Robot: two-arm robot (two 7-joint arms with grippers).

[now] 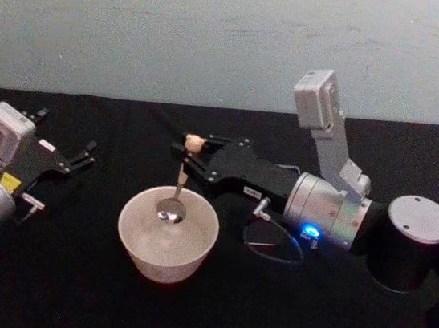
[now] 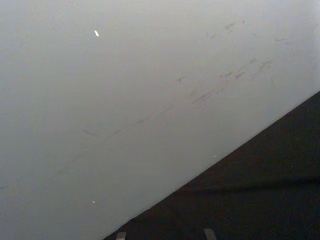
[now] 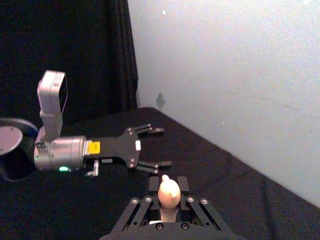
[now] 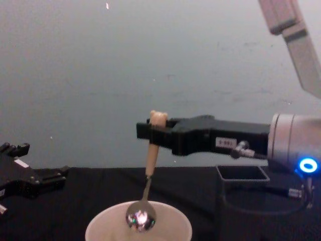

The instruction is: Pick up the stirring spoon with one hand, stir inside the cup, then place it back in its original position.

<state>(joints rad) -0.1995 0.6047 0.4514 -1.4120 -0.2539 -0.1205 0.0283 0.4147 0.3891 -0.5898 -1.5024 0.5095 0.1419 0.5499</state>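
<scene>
Cup: wide, cream-white, upright on the black desk. Nearest the robot, about centre. In it is the shiny round bowl of the spoon. From the head camera the bowl lies inside the rim, toward the far side. From the chest camera it hangs about rim level. It does not touch the cup's floor.

Spoon: close to upright, slightly tilted. Thin metal neck rises out of the cup, with the beige handle above and a small bear head on top.

Right claw: reaches in from the right, held level over the cup's far edge. Fingers are clamped on the handle just under the bear head, which pokes out above them.

Holder: dark grey, square mouth, upright on the desk to the right of the cup, beneath the right arm. Inside too dark to read.

Left claw: at the desk's left, well apart from the cup, fingers spread apart.

Pale wall behind.
</scene>
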